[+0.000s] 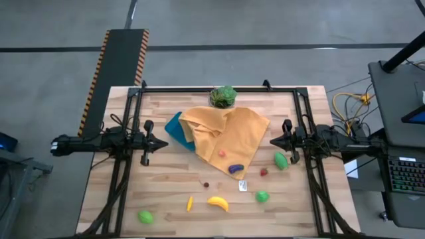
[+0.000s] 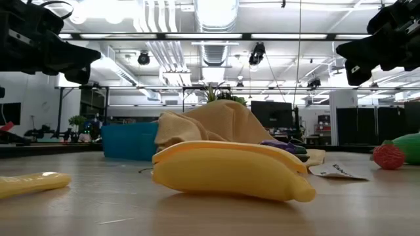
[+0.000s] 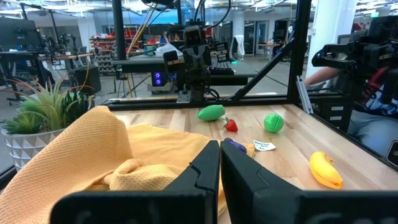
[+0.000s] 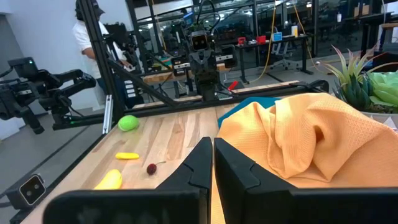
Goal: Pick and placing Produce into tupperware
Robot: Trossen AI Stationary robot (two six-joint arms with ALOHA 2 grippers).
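Blue tupperware (image 1: 174, 128) mostly draped by orange cloth (image 1: 226, 136), contents hidden, banana (image 1: 218, 202) loose on desk (image 1: 166, 192), left tool (image 1: 165, 144) and right tool (image 1: 272, 141) both narrow, empty.

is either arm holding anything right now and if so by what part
Nothing is held. The left pincer and the right pincer are both shut on nothing, above the table at its left and right sides, away from the fruit.

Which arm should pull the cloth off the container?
Left, probably. The left gripper sits right beside the blue container's exposed corner and the orange cloth's edge; the right gripper faces the far side.
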